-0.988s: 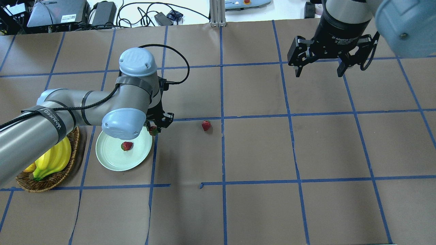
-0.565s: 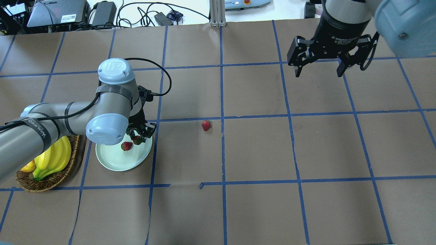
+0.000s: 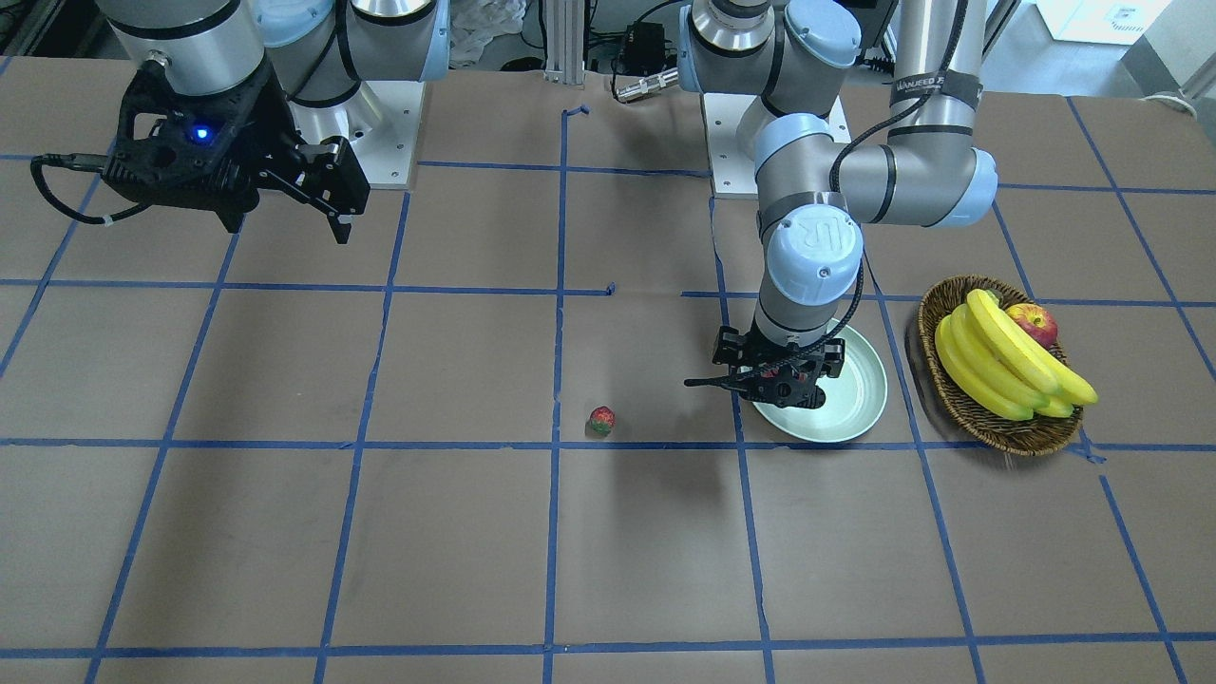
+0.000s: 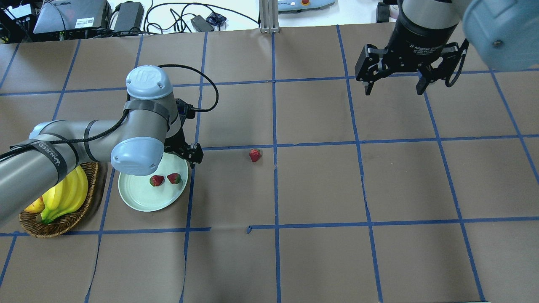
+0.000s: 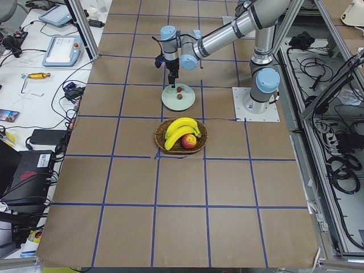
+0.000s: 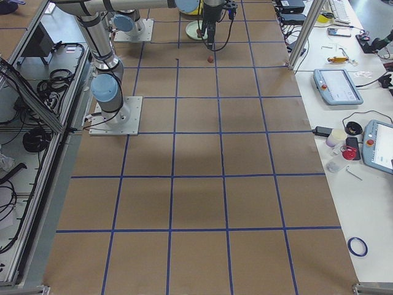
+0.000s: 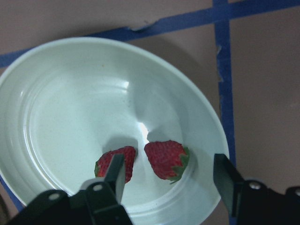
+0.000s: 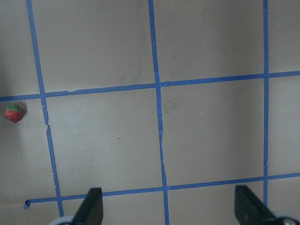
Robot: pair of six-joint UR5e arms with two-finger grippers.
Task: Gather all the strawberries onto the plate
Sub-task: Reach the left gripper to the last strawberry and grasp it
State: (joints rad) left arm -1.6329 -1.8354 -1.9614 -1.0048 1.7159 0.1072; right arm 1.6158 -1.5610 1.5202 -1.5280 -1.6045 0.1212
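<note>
Showing the task two-thirds done: overhead view, two strawberries (image 4: 157, 180) (image 4: 174, 179) lie on the plate (image 4: 139, 205); the third strawberry (image 4: 254, 155) sits on the table (image 4: 320, 189), well apart. Left wrist view: left gripper (image 7: 171, 178) hovers above the pair, jaws wide, empty. Right wrist view: right gripper (image 8: 171, 208) wide, empty. Front view: left gripper largely hides the plated pair.

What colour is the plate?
The plate is pale mint green; the left wrist view shows it best.
</note>
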